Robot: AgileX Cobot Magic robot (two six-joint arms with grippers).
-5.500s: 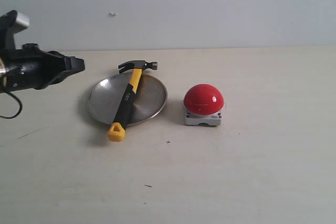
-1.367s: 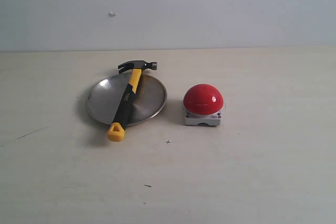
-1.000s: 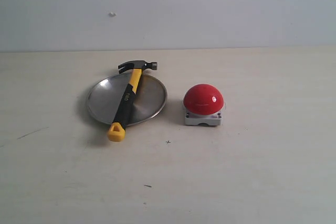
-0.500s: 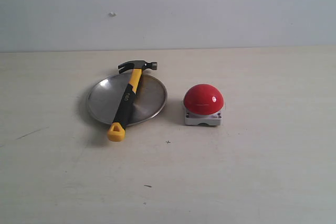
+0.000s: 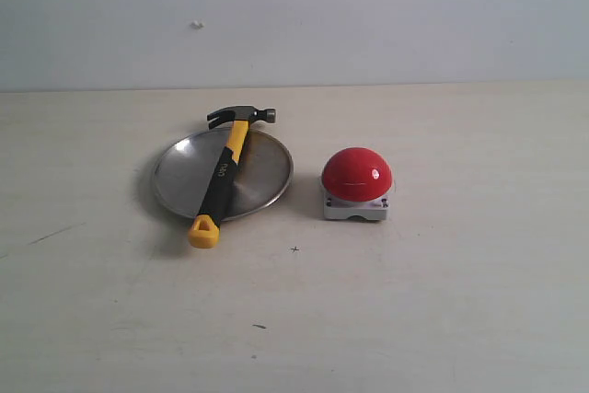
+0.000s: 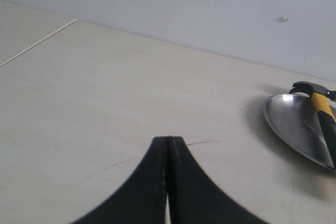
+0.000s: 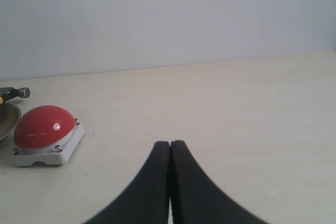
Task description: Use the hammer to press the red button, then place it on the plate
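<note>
Yellow-and-black-handled claw hammer (image 5: pixel 224 172) with a dark steel head is lying free of both claws. The left gripper (image 6: pixel 168 139) is holding its black fingers pressed together at the tips, clasping nothing, and is hanging over the pale beige table (image 5: pixel 442 301), well apart from the hammer. The right gripper (image 7: pixel 170 142) is likewise sitting with its fingers closed tip to tip on nothing, with the glossy red button (image 7: pixel 43 125) on its square grey base lying off to one side. Farther out, the hammer is resting diagonally across the round brushed-metal plate (image 5: pixel 179 177), its head overhanging the far rim and its yellow looped end overhanging the near rim. The red button is standing just beside the plate, not touching it.
</note>
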